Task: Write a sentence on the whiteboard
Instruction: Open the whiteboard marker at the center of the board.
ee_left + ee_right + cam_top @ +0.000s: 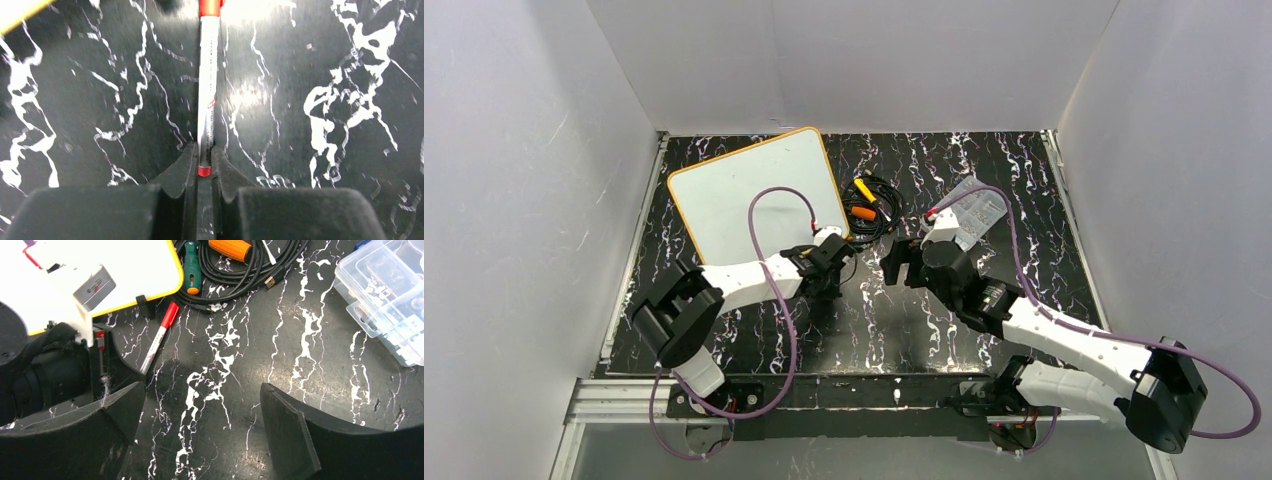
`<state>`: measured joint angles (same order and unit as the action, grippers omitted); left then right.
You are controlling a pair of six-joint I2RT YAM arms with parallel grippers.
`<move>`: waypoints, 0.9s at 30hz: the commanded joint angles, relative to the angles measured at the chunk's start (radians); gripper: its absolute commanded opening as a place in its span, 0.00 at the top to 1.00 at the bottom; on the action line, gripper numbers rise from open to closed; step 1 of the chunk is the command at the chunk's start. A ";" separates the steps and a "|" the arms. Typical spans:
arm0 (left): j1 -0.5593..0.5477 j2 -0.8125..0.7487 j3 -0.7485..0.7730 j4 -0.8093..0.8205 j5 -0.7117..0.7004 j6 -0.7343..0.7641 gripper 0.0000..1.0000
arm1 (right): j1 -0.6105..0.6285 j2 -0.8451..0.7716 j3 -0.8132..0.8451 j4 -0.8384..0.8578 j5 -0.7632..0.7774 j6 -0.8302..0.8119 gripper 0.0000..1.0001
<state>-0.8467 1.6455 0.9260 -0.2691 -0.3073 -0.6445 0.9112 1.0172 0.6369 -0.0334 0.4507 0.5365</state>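
Note:
The whiteboard (734, 195) lies at the back left, white with an orange-yellow rim. Its face is blank; the sentence is not in view. Its corner also shows in the right wrist view (145, 262). A marker (207, 90) with a white barrel and a red cap lies low on the black marbled table, just in front of the board's near corner, cap end toward the board (159, 337). My left gripper (202, 152) is shut on the marker's tail end (829, 262). My right gripper (202, 395) is open and empty over the table, right of the left gripper (896, 262).
A coil of black cable (871, 208) with an orange-handled tool (230, 247) and a green screwdriver (191, 270) lies right of the board. A clear plastic parts box (974, 212) sits at the back right (385, 295). White walls enclose the table.

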 commanded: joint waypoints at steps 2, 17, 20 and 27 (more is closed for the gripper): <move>-0.012 -0.185 -0.088 0.041 0.131 -0.132 1.00 | 0.002 -0.056 -0.053 0.023 -0.021 0.115 0.11; -0.055 -0.376 -0.205 0.211 0.300 -0.335 1.00 | 0.002 0.109 -0.071 0.304 -0.355 0.299 0.28; -0.067 -0.398 -0.230 0.247 0.300 -0.366 1.00 | 0.002 0.153 -0.055 0.318 -0.359 0.304 0.32; -0.105 -0.428 -0.256 0.263 0.272 -0.396 1.00 | 0.001 0.224 -0.052 0.350 -0.374 0.333 0.42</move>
<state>-0.9352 1.2663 0.6865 -0.0307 -0.0254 -1.0084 0.9112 1.2175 0.5472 0.2409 0.0959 0.8425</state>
